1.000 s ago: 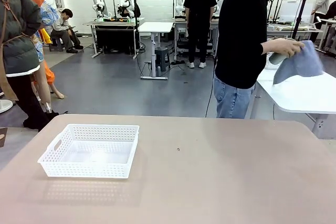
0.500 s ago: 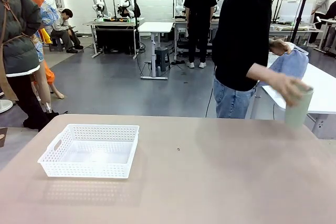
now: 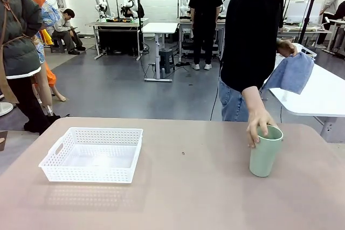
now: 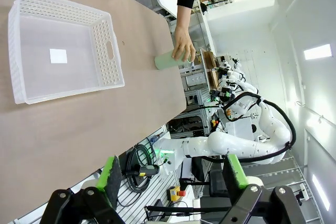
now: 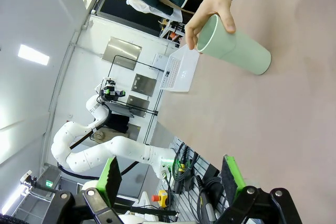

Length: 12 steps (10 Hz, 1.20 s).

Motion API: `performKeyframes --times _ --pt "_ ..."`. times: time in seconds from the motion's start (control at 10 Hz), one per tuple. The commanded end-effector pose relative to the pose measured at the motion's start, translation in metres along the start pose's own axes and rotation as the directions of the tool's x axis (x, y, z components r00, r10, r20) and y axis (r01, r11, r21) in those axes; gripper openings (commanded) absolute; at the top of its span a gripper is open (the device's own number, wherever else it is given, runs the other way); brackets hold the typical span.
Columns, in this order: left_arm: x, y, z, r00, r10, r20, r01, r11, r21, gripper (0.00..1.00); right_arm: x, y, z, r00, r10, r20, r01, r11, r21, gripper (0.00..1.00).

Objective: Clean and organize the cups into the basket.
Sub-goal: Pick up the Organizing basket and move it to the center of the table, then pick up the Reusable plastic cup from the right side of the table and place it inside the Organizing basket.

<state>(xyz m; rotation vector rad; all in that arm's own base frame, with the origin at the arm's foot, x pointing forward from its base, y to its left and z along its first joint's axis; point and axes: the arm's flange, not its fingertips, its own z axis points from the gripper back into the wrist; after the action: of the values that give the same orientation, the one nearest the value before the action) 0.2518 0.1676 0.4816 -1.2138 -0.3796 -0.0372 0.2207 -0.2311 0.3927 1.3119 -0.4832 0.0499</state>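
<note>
Mint-green tumbler (image 3: 265, 159) is held upright at its rim by a person's hand (image 3: 261, 123), well apart from the white lattice basket (image 3: 89, 174). Left gripper (image 4: 172, 176) and right gripper (image 5: 170, 175) are spread apart.

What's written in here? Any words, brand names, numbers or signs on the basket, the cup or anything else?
No text can be read in these pictures.
basket: no lettering; a white sticker lies on its floor, looks blank, too small to tell.
mint green cup: plain, no print or logo visible.
</note>
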Motion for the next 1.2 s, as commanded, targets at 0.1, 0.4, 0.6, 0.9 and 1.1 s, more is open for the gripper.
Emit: performKeyframes --times 0.1,0.4,0.6,0.9,1.1 --pt "-0.001 0.001 -0.001 0.999 -0.03 0.014 0.031 0.999 -0.019 1.0 0.002 0.0 -0.001 1.0 -0.001 0.008 0.001 1.0 0.009 1.0" --pt "-0.001 0.001 -0.001 0.999 -0.03 0.014 0.031 0.999 -0.019 1.0 0.002 0.0 -0.001 1.0 -0.001 0.008 0.001 1.0 0.009 1.0" --pt "0.004 -0.012 -0.009 0.994 -0.047 -0.095 0.052 0.998 0.046 1.0 -0.004 0.01 -0.007 0.977 0.193 -0.085 -0.188 0.98 0.071 1.0" --pt "0.04 -0.052 -0.048 0.965 -0.05 -0.256 0.179 0.841 0.51 1.0 0.011 0.033 -0.032 0.597 0.71 -0.374 -0.736 0.67 0.099 1.0" --pt "0.057 -0.08 -0.072 0.964 -0.013 -0.267 0.203 0.684 0.701 1.0 0.025 0.03 -0.053 0.457 0.791 -0.407 -0.841 0.533 0.09 1.0"
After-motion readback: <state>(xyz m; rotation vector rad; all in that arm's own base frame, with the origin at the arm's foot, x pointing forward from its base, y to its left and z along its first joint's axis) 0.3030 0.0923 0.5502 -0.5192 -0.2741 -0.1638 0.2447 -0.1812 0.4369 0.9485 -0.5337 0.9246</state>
